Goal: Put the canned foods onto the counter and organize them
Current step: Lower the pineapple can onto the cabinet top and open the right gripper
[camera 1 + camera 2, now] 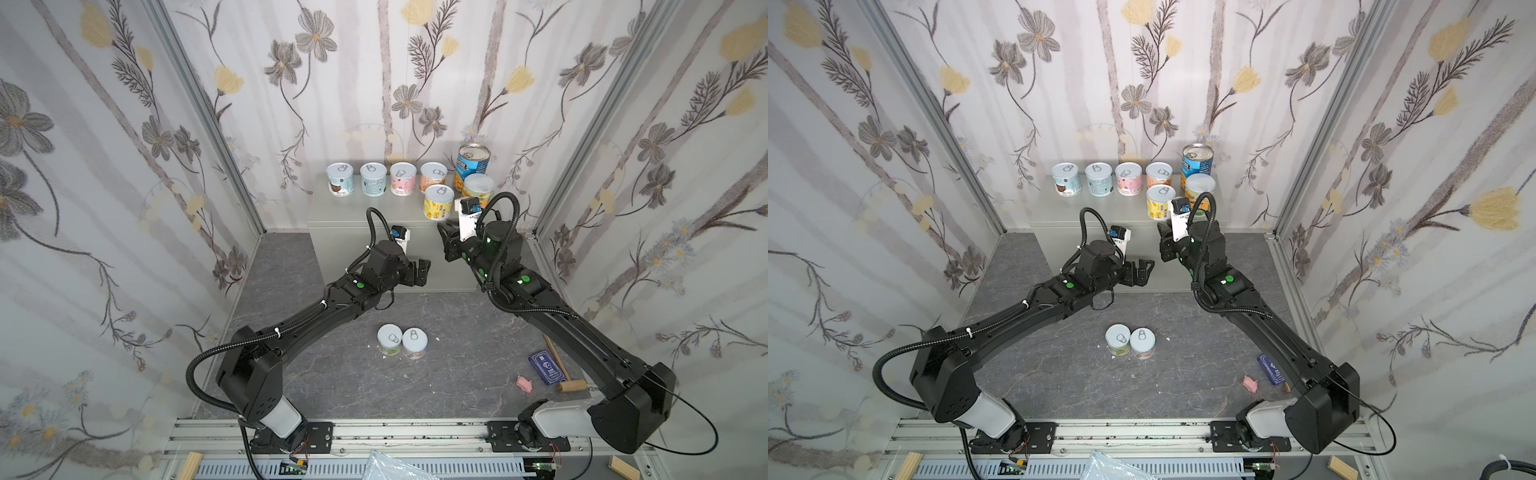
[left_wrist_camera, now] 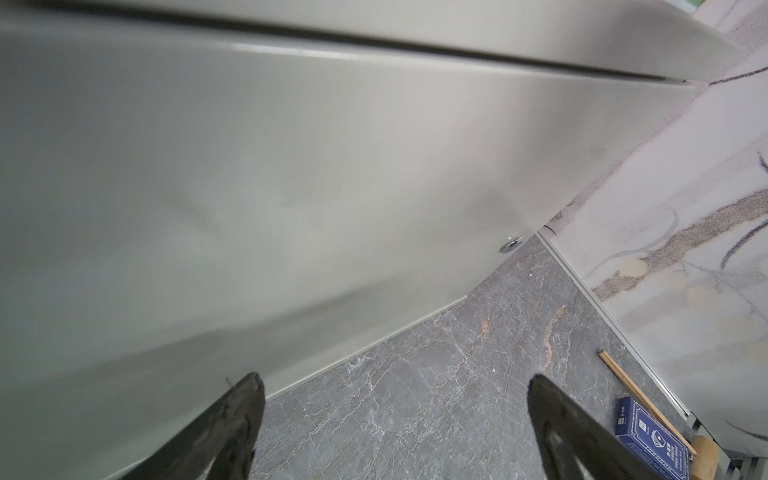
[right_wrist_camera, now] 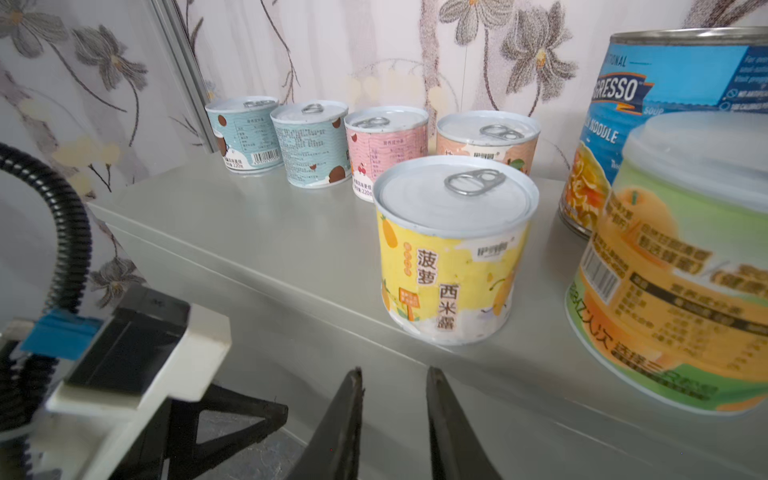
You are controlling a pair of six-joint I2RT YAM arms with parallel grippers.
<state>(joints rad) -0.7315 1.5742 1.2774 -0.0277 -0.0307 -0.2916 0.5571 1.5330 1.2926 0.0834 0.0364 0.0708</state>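
While seven cans (image 1: 401,178) stand on the counter (image 1: 365,214) at twelve o'clock — yellow can (image 3: 451,249) foremost, blue can (image 1: 471,164) and orange can (image 1: 478,189) toward one — two short cans (image 1: 390,338) sit touching on the floor (image 1: 332,382) at six. Right gripper (image 3: 392,384): jaws nearly together, empty, near the yellow can. Left gripper (image 2: 395,386): jaws wide apart, empty. You're likely between placements; next, lower an opened gripper over a floor can.

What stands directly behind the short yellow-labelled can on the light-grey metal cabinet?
A short peach-labelled can with a white pull-tab lid stands there; the short yellow-labelled can hides its lower label.
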